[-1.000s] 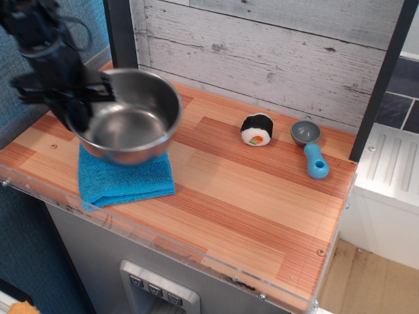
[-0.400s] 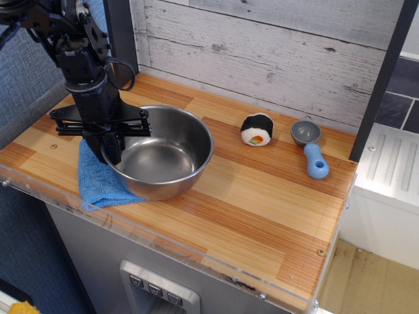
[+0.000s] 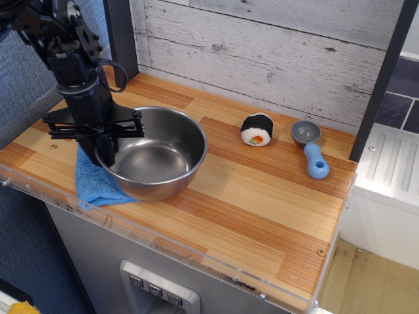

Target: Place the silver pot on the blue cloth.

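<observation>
The silver pot (image 3: 157, 157) is a large shiny steel bowl at the left of the wooden counter. It stands upright with its left part over the blue cloth (image 3: 88, 186) and its right part over bare wood. Only the cloth's left and front edge shows from under the pot. My gripper (image 3: 105, 152) comes down from the upper left and is shut on the pot's left rim, one finger inside and one outside. I cannot tell whether the pot's base rests fully on the cloth.
A black-and-white sushi roll toy (image 3: 256, 129) and a grey scoop with a blue handle (image 3: 311, 149) lie at the back right. A plank wall (image 3: 262, 46) and a dark post (image 3: 120, 33) stand behind. The counter's front edge (image 3: 196, 252) has a clear lip.
The pot came down from above the cloth and swung right and forward. In the last half second it shifted a little back to the left with the gripper still on its rim.
</observation>
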{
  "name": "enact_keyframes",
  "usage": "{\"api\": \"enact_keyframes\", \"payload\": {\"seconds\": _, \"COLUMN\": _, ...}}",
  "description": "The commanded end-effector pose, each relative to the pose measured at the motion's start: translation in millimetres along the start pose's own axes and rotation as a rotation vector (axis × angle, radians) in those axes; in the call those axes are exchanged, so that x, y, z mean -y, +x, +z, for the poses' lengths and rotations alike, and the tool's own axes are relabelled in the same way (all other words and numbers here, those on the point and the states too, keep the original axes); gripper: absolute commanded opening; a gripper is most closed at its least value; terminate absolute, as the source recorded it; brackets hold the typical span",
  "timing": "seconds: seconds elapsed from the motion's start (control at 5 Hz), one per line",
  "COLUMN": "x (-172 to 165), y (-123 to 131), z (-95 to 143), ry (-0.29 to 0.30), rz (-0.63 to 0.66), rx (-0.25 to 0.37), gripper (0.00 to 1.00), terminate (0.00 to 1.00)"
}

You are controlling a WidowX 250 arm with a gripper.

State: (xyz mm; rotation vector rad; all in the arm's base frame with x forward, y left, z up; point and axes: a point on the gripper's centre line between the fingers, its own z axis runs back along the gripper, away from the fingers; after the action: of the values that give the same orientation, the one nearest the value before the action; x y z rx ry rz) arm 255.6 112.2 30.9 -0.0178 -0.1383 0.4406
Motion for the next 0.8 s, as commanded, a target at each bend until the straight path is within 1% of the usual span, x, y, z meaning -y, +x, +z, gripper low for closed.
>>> {"api": "enact_keyframes", "payload": {"seconds": 0.0, "x": -6.1, "y": -3.0, "z": 11.1, "ry": 0.027, "rz": 0.075, "rx": 0.007, "gripper": 1.0, "terminate": 0.0}}
{"api": "enact_keyframes", "payload": {"seconds": 0.4, "x": -5.2, "y": -4.4, "z": 13.9, "ry": 0.021, "rz": 0.085, "rx": 0.001, "gripper": 1.0, "terminate": 0.0}}
{"api": "enact_keyframes", "payload": {"seconds": 0.6, "x": -4.2, "y": -3.7, "z": 20.3, "ry": 0.012, "rz": 0.079, "rx": 0.008, "gripper": 1.0, "terminate": 0.0}}
